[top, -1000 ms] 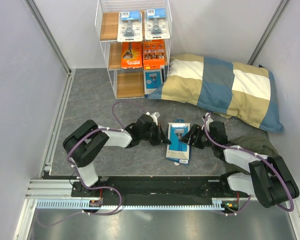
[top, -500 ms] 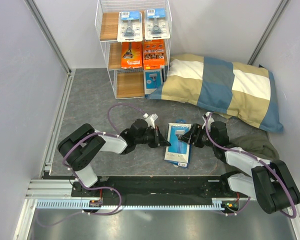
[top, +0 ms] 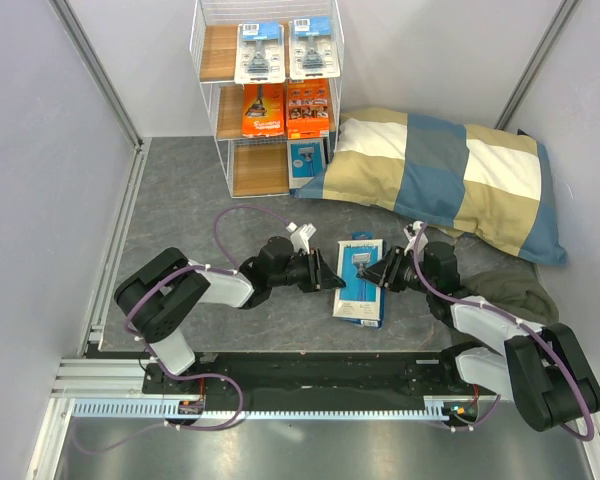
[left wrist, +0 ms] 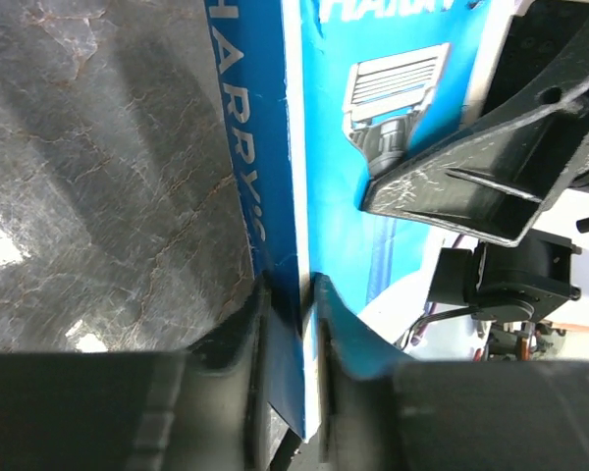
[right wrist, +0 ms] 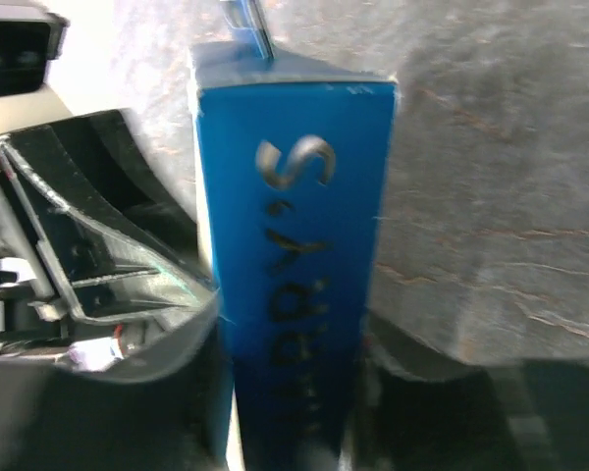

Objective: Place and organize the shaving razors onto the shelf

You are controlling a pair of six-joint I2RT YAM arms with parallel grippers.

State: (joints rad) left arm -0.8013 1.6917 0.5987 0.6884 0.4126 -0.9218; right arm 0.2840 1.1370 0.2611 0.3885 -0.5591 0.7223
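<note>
The box (top: 360, 281) is seen low between both grippers, well short of the shelf (top: 218, 50). The right gripper (right wrist: 293, 383) is closed on its narrow side. The left gripper (left wrist: 290, 304) is set narrowly astride an edge, grip unclear. Light, stiff, slick cardboard is judged, best pinched across its thickness.

"HARRY'S" lettering down the blue razor box (left wrist: 265, 147) side

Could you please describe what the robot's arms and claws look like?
The left arm and right arm have black joints, white links and looping purple cables. The left claw and right claw are black and wedge-shaped.
</note>
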